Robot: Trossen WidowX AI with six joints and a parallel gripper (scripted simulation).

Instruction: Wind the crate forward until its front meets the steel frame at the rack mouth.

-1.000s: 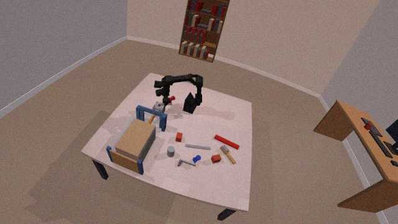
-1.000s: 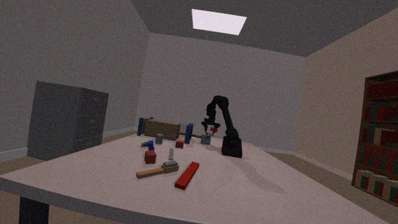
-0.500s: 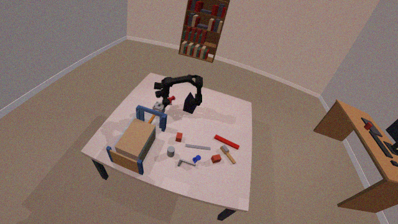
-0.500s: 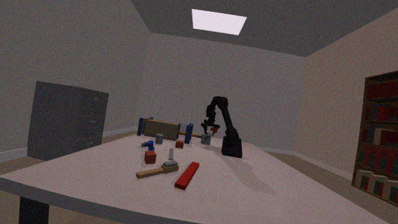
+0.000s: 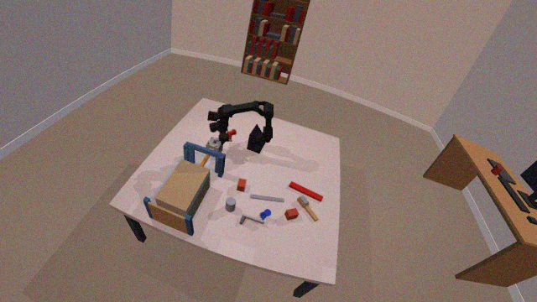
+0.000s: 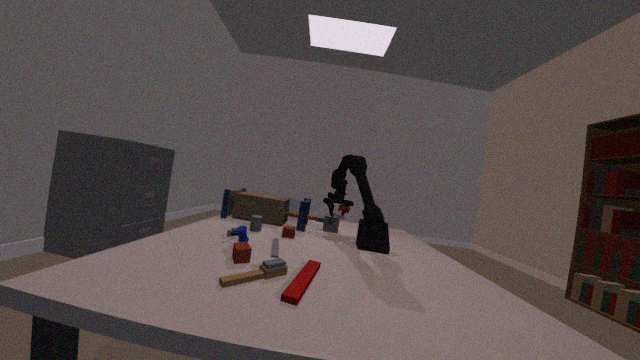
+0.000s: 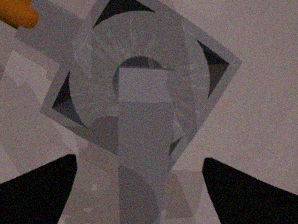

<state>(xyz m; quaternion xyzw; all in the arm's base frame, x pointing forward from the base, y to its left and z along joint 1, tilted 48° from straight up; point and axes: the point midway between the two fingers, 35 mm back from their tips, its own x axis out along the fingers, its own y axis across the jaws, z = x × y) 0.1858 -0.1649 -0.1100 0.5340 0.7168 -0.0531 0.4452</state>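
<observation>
You are getting no readable text, label, brand, number or sign in any of the three views. Relative to the bench (image 5: 268,243) (image 6: 210,305), you are finding no legible lettering on it or around it; the book spines on the bookshelf (image 5: 244,54) (image 6: 579,220) beyond it are showing only plain colours.

Open: above winch (image 5: 214,143) (image 6: 331,224) (image 7: 192,37) | Obstacle: red knob (image 5: 231,134) (image 6: 344,209) beside tool (image 5: 224,137) (image 6: 338,210) (image 7: 140,162)
</observation>
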